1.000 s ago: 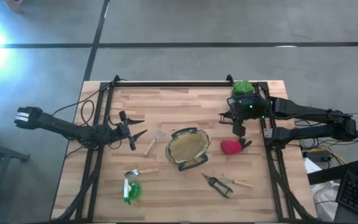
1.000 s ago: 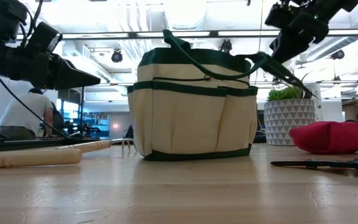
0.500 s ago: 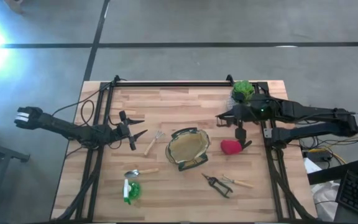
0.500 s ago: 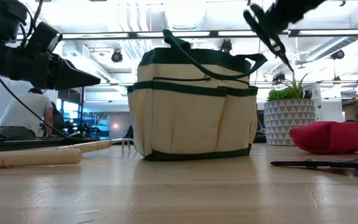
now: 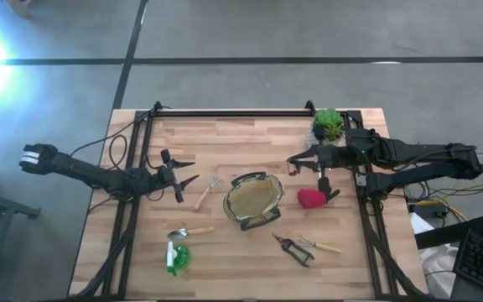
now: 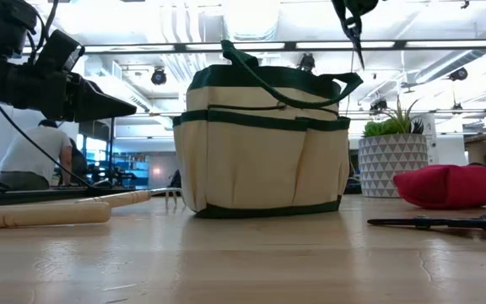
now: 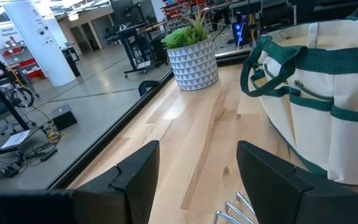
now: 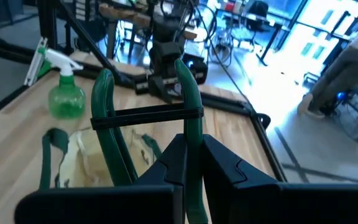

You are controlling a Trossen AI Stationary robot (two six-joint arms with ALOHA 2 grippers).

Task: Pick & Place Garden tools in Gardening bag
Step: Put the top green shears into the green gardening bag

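Observation:
The olive-tan gardening bag (image 5: 254, 200) stands upright on its base mid-table, mouth up. My right gripper (image 5: 309, 159) hangs high, just right of the bag, shut on a green-handled tool (image 8: 107, 118) whose dark tip (image 6: 354, 25) points down above the bag's right side. My left gripper (image 5: 183, 178) stays open and level near the wooden-handled fork (image 5: 208, 191), whose tines (image 7: 235, 208) show just past its fingers. On the table lie the trowel (image 5: 189, 231), a green spray bottle (image 5: 175, 256), black-handled shears (image 5: 294, 250) and a red glove (image 5: 311, 198). My right gripper pinches one of the tool's two green handles (image 8: 190, 124) between its fingers. The handle runs on past the fingertips, roughly upright across the fingers. The fingers come from the table's right, close to level. The tool is lifted clear of everything, its dark end hanging lower.
A green plant in a white patterned pot (image 5: 329, 124) stands at the far right corner. A second wooden-handled tool (image 5: 321, 245) lies beside the shears. Black frame rails (image 5: 132, 193) run along the table's left, right and far edges. Bare wood lies between the bag and the far rail.
My right gripper has risen and swung from beside the plant pot toward the table's left, over toward the bag. It has tipped up from slanting down to nearly level. The green-handled tool has gone with it, climbing from the bag's handle height to well above the bag.

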